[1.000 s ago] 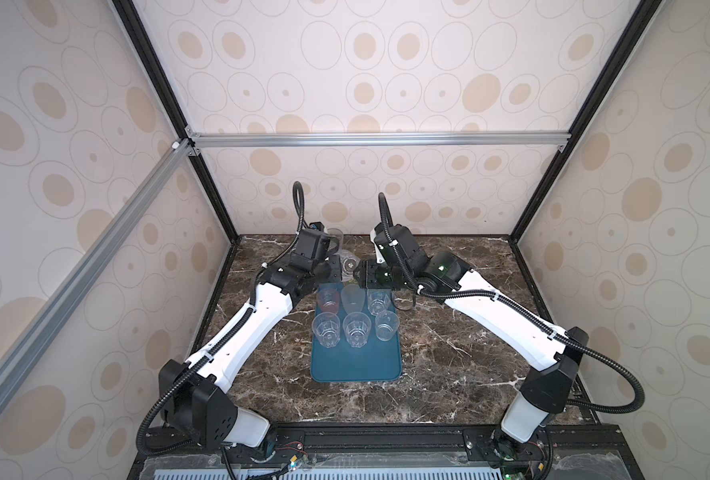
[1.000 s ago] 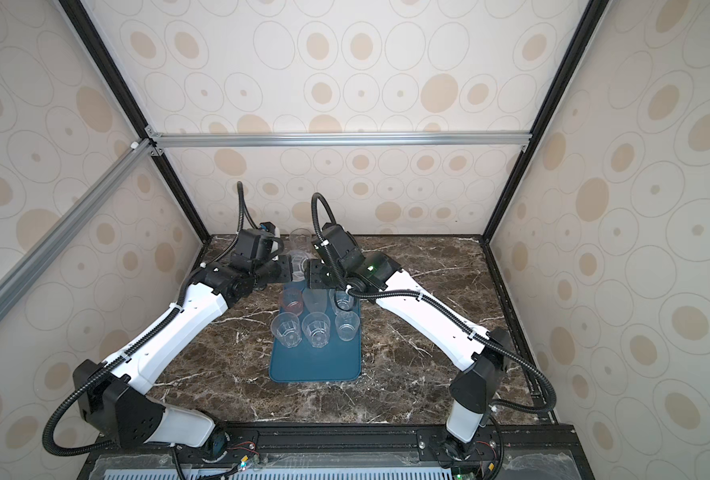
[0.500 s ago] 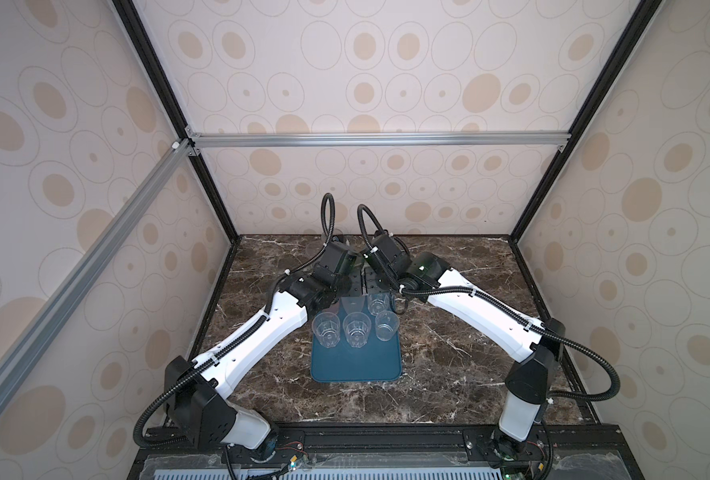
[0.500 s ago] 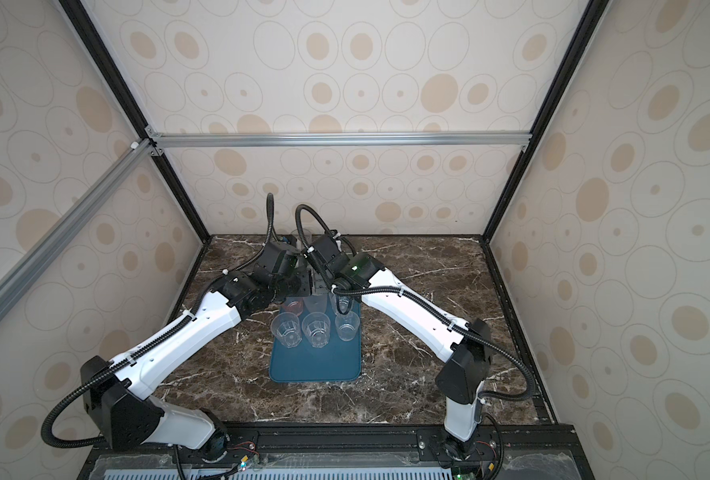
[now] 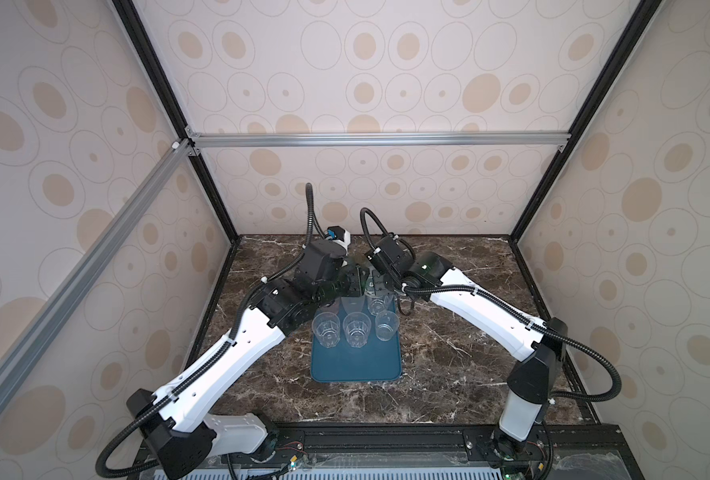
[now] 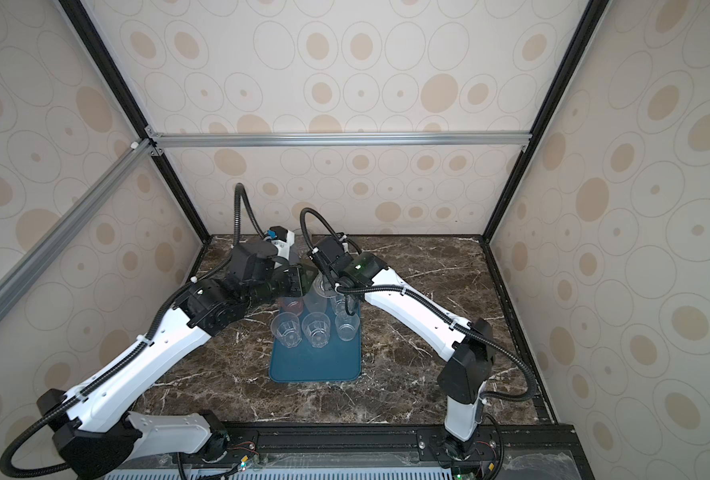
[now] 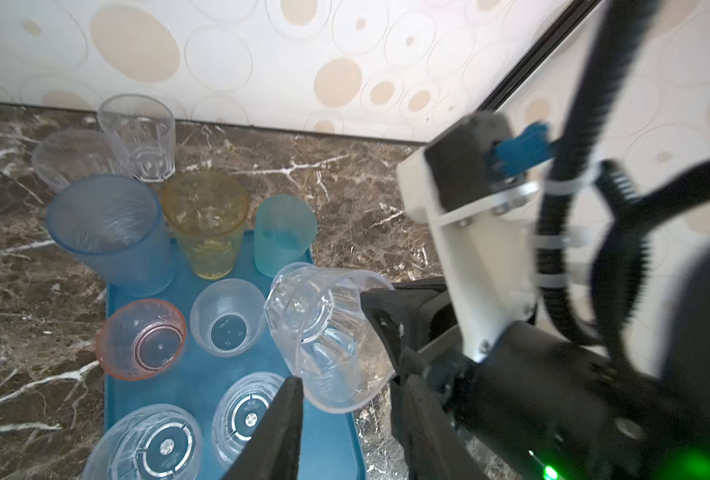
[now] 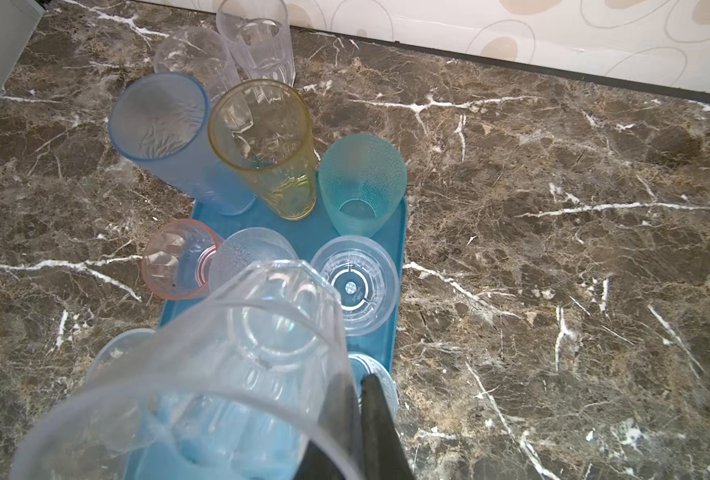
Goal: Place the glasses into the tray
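A tilted clear faceted plastic tumbler fills the foreground, its wall pinched by the right gripper; beneath, a flat teal-blue plastic tray on a brown marble tabletop carries an upright clear round tumbler.

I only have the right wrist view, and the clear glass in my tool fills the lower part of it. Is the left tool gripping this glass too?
Observer: No. In the left wrist view the left tool is open. One finger sits beside the rim of the clear faceted glass; I cannot tell whether it touches.
Operator: Where is there room on the tray?
Observer: In both top views the near half of the tray is bare, in front of a row of three clear glasses.
Operator: Is the left arm over that half?
Observer: No. The left arm comes in from the left side and reaches only the tray's far end.
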### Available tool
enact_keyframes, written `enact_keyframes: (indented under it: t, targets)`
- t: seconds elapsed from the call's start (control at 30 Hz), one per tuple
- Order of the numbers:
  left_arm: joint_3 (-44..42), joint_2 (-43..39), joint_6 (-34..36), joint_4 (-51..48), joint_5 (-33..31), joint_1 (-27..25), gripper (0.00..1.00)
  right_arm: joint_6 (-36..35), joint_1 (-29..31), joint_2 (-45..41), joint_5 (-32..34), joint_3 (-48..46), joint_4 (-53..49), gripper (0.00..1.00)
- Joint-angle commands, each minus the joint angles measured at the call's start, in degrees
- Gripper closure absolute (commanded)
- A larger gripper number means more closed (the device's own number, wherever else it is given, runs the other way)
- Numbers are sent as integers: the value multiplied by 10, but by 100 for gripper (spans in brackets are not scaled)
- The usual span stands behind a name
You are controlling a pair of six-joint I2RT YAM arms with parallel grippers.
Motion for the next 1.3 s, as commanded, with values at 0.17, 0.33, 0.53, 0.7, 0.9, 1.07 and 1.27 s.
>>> enact_keyframes:
  t: [0.17,0.33,0.53,0.7,0.9,1.07,1.27]
  targets:
    - [-35,-57,112,-26,-135,64,49,34,18,-60,-135,-42,-50,98]
    - [-93,-90,143,6,-89,174,45,72,74,-74,-166,-95,-74,98]
    - [-161,-92,162,39,-51,259,45,99,126,-23,-196,-115,-61,97]
    - [-205,-86,168,56,-25,307,45,100,147,47,-194,-71,-55,97]
    - [-250,-99,168,80,-8,319,45,102,153,129,-190,-13,-79,96]
    - [-266,-98,176,87,1,330,45,102,154,181,-192,39,-96,96]
    - [-273,-94,185,94,13,341,45,109,155,228,-199,84,-113,96]
